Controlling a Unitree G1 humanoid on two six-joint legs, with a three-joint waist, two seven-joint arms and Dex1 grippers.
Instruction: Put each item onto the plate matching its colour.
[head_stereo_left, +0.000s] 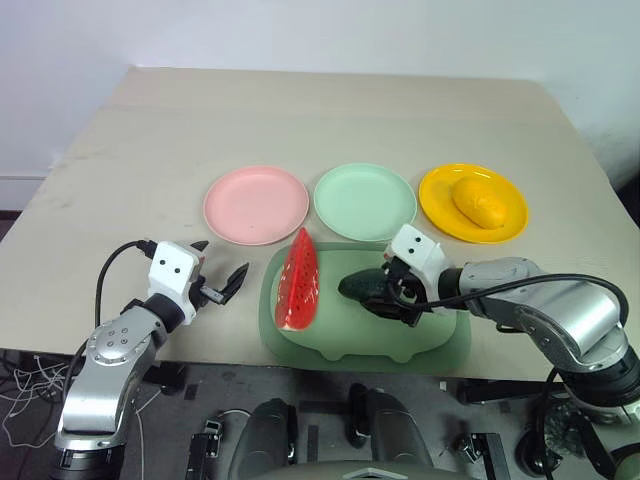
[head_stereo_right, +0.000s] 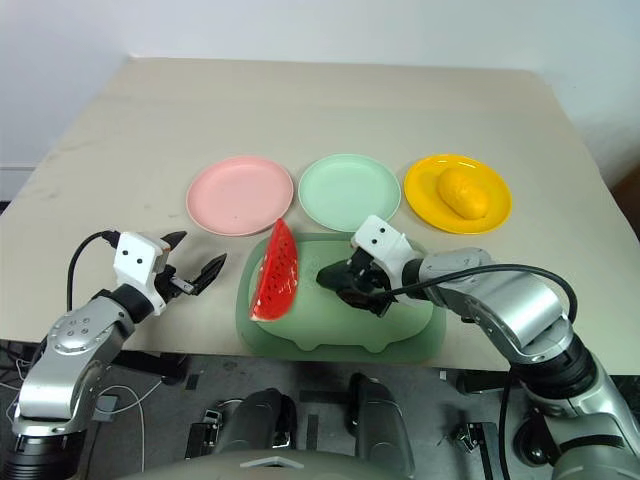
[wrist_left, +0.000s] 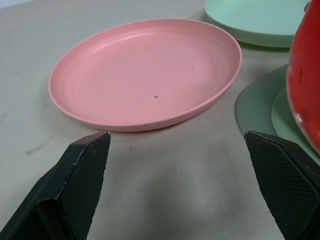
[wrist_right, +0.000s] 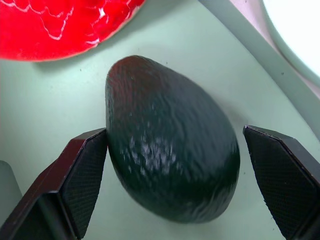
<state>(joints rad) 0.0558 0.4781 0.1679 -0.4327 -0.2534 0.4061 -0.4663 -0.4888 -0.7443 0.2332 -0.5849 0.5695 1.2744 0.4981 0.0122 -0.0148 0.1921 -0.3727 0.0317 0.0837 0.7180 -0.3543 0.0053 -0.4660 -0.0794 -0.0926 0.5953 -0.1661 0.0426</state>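
The dark green avocado (head_stereo_left: 360, 287) lies on the large green tray (head_stereo_left: 430, 345). My right gripper (head_stereo_left: 380, 292) is open around it, one finger (wrist_right: 85, 165) close against its side and the other finger (wrist_right: 280, 170) standing off. A red watermelon wedge (head_stereo_left: 298, 282) stands on its rind at the tray's left end. The yellow mango (head_stereo_left: 479, 202) rests on the yellow plate (head_stereo_left: 437, 190). The pink plate (head_stereo_left: 255, 205) and the mint green plate (head_stereo_left: 364, 198) hold nothing. My left gripper (head_stereo_left: 222, 260) is open over the table, just short of the pink plate (wrist_left: 145, 75).
The three plates stand in a row behind the tray, pink at the left, green in the middle, yellow at the right. Bare beige tabletop stretches beyond them to the far edge. The tray's front reaches close to the table's near edge.
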